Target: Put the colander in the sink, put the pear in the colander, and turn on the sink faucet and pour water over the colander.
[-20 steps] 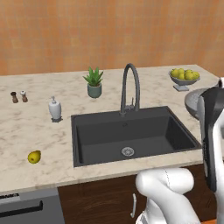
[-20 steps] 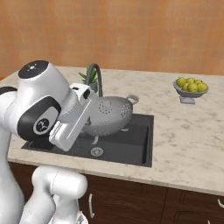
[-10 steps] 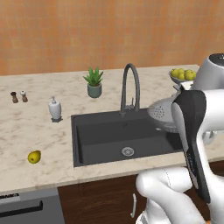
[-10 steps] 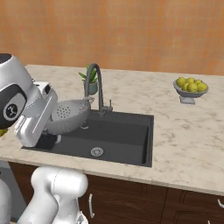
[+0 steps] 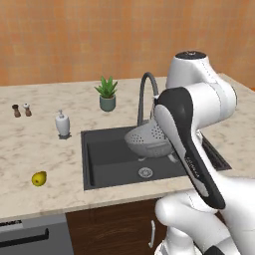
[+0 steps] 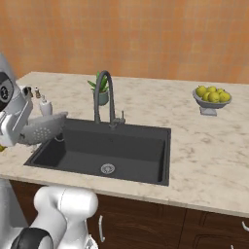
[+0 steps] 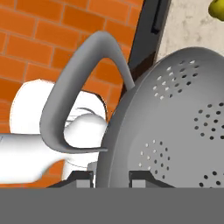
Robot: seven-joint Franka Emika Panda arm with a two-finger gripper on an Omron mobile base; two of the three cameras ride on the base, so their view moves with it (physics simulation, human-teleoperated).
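**Colander carried over the sink**

A marble-look tabletop (image 5: 30, 149) ran under an orange wall, with the dark sink (image 5: 107, 159) set into it and the faucet (image 5: 145, 94) arching at its far edge. The colander (image 5: 149, 142) hung above the basin, tilted, clear of the floor and the drain (image 5: 145, 173). In the hand view its rim (image 7: 109, 144) passed between the two tips of the tool (image 7: 111, 177), which was closed narrowly on that rim near a side handle (image 7: 70, 113).

The pear (image 5: 39, 178) lay on the tabletop, left of the sink and well apart from it, near the front edge.

The colander looked rigid, thin-walled and probably light, so an edge grip should hold, though it may swing or slip. The pear, small, rounded and likely smooth, would best be taken across its wide belly.
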